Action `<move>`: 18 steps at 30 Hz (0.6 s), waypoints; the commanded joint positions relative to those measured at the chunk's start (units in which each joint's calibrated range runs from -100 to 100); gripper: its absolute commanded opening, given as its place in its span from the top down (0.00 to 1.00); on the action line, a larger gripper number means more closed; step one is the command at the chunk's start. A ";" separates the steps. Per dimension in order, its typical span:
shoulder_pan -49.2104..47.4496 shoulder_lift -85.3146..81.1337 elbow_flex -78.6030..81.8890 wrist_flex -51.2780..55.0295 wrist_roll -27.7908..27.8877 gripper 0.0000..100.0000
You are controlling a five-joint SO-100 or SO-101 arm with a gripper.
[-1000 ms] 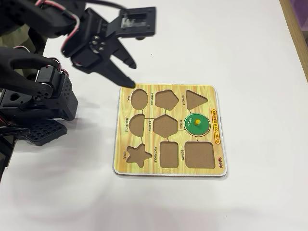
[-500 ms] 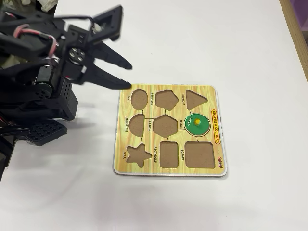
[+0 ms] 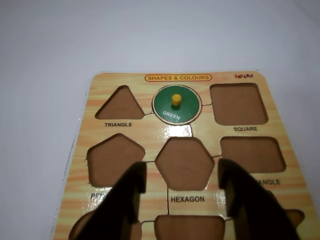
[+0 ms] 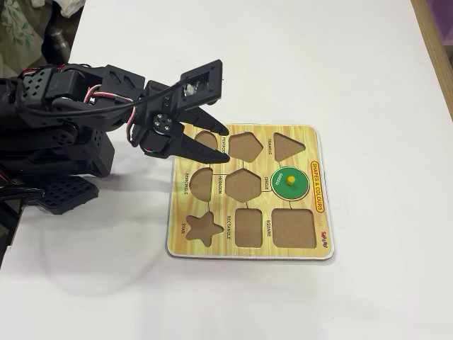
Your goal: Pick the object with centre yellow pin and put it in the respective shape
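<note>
Green disc [image 4: 289,181] with its yellow pin [image 4: 290,179] sits in the board's [image 4: 248,244] round recess while the empty gripper [image 4: 225,144] hovers wide apart above the board's other end.

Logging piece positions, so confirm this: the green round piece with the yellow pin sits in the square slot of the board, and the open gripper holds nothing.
One detail is wrong. The green round piece with the yellow pin sits in the round slot between the triangle and square cutouts of the board, as the wrist view shows. The gripper is indeed open and holds nothing.
</note>
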 commanded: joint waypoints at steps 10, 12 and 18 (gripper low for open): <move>0.54 -0.13 0.45 25.50 0.01 0.83; 0.54 -0.13 0.45 27.75 0.06 0.83; 0.54 -0.13 0.45 34.92 0.11 0.83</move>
